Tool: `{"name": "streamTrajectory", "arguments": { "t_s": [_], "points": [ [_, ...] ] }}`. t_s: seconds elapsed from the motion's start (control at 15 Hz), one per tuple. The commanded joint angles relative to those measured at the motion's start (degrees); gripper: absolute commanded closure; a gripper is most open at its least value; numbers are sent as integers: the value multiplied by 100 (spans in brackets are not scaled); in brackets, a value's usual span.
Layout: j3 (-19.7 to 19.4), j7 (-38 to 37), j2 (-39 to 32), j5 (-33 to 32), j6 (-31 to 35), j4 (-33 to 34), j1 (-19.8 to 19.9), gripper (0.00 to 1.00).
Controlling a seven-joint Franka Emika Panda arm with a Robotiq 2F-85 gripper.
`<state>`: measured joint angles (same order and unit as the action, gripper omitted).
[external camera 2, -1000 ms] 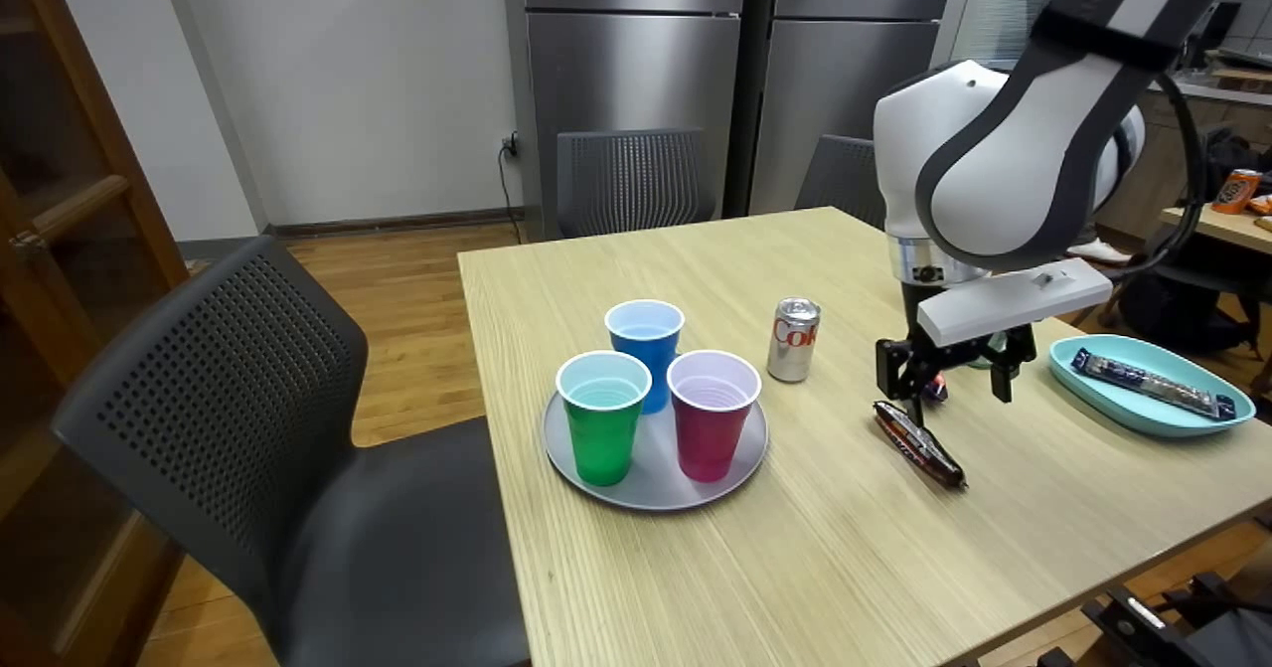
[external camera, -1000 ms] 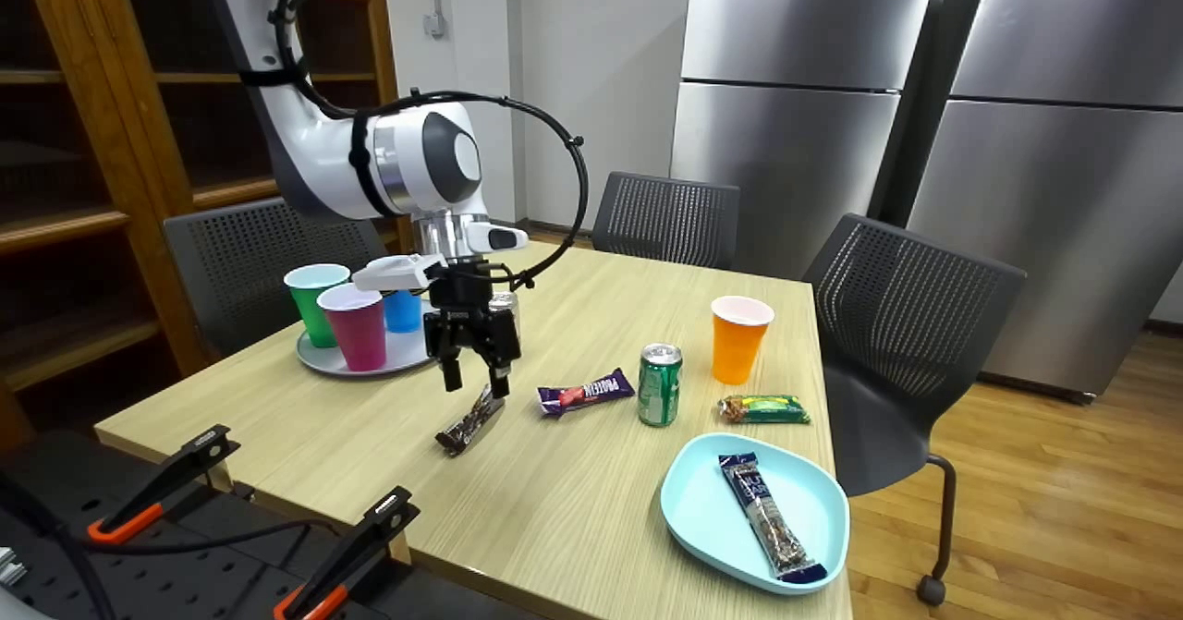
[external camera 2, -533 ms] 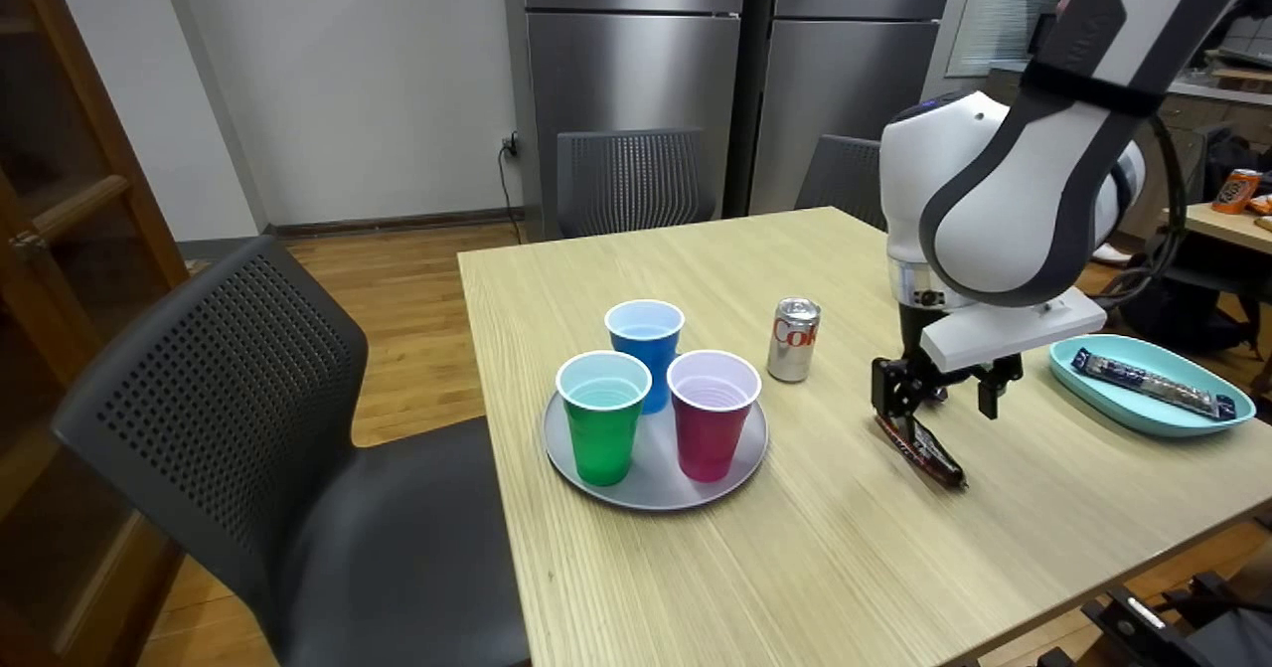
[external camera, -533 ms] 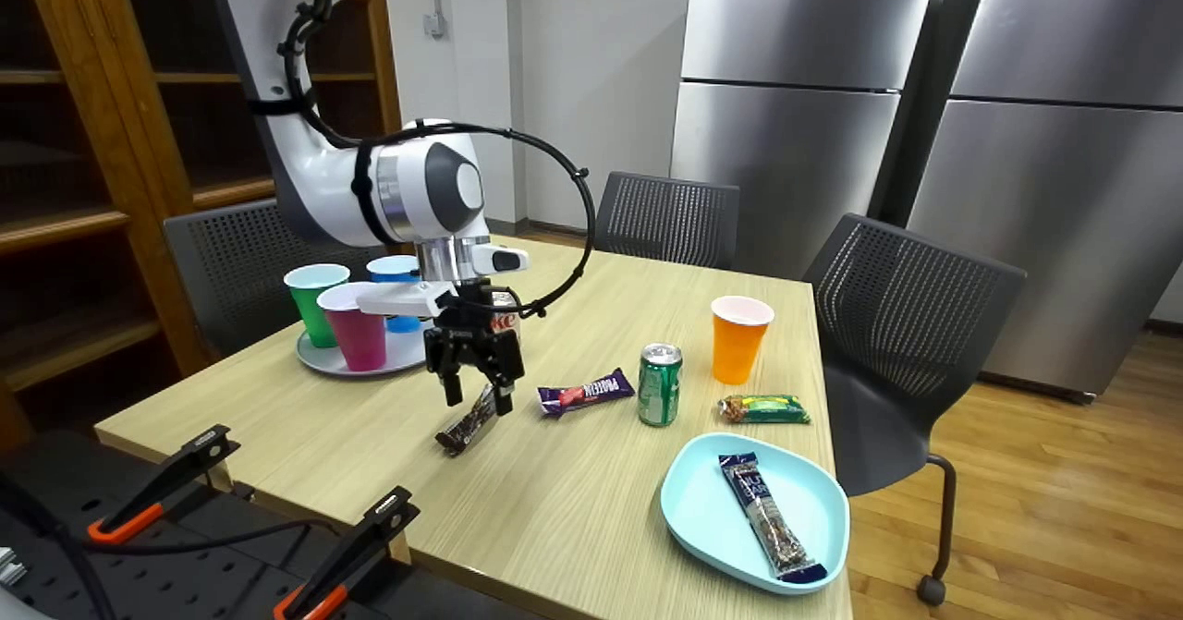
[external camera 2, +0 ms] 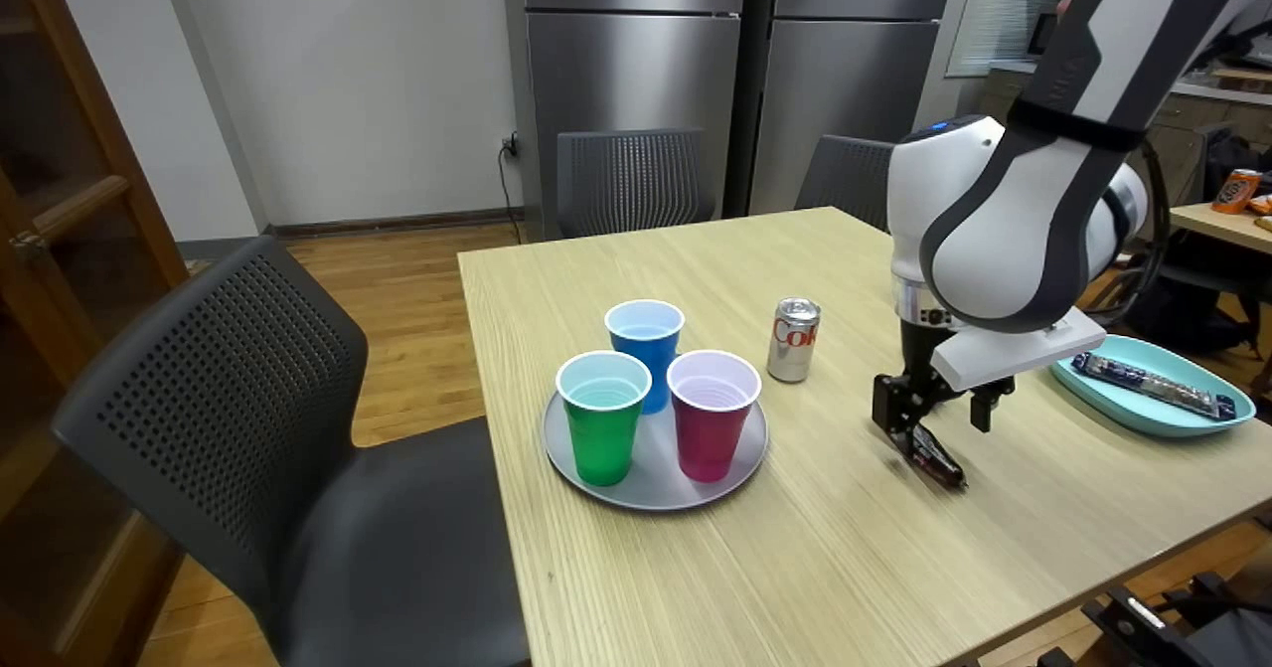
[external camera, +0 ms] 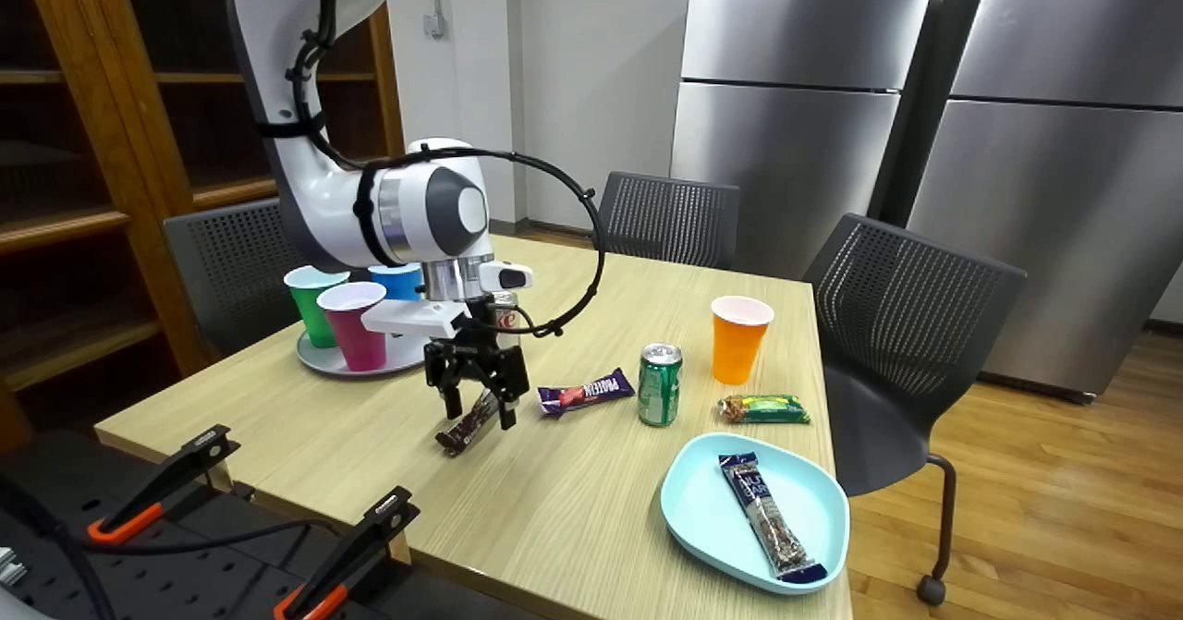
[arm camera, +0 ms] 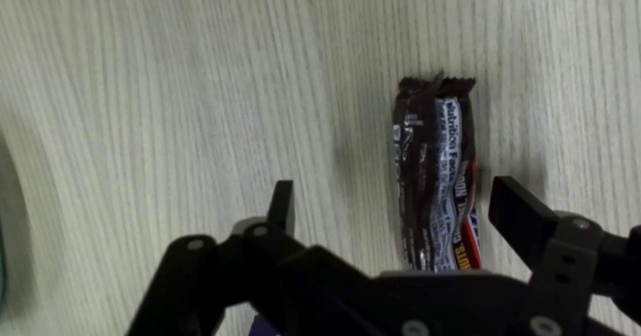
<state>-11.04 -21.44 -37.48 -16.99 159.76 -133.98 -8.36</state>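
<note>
Table (external camera: 554, 500): four cups (external camera: 737, 347), two cans (external camera: 659, 387), four bars (external camera: 585, 393); toward its clamp-side edge (external camera: 305, 504), claw (arm camera: 392, 196) released wide, straddling the brown bar (arm camera: 434, 176).

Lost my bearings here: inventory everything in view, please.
Table: one, pale wood, centre.
Candy bar: one, brown, on table.
Protein bar: one, purple, near candy bar.
Green can: one, green, near protein bar.
Orange cup: one, orange, near green can.
Snack bar: one, green, near orange cup.
Dish: one, light blue, table corner.
Nut bar: one, partly navy, in dish.
Plate: one, grey, on table.
Green cup, blue cup, magenta cup: three, colours as named, on plate.
Soda can: one, silver, near plate.
Chairs: three, grey, around table.
Refrigerators: two, silver, beyond table.
Cabinet: one, brown, background.
Clamps: two, black and orange, table edge.
Orange can: one, orange, background.
Arm: one, mostly white, over table.
Hand: one, black, open over candy bar.
</note>
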Motion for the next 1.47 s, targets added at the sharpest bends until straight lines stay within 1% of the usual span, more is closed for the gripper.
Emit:
{"name": "streamTrajectory", "arguments": {
  "t_s": [0.0,0.07,0.27,0.53,0.67,0.73,0.87,1.0,1.13,1.33,1.4],
  "points": [
    [-71,363,-82,196,136,54,-69,26],
    [-87,377,-98,208,153,59,-89,32],
    [-105,426,-123,227,185,71,-115,58],
    [-127,437,-206,244,202,145,-159,88],
    [-130,465,-183,225,211,113,-181,100],
    [-150,486,-77,202,224,13,-203,100],
    [-186,552,150,176,190,-158,-218,97],
    [-298,607,358,93,190,-320,-289,96],
    [-495,633,562,-22,212,-468,-403,96],
    [-813,733,971,-215,174,-712,-461,96],
    [-796,1002,1154,-287,125,-803,-290,96]
  ]
}}
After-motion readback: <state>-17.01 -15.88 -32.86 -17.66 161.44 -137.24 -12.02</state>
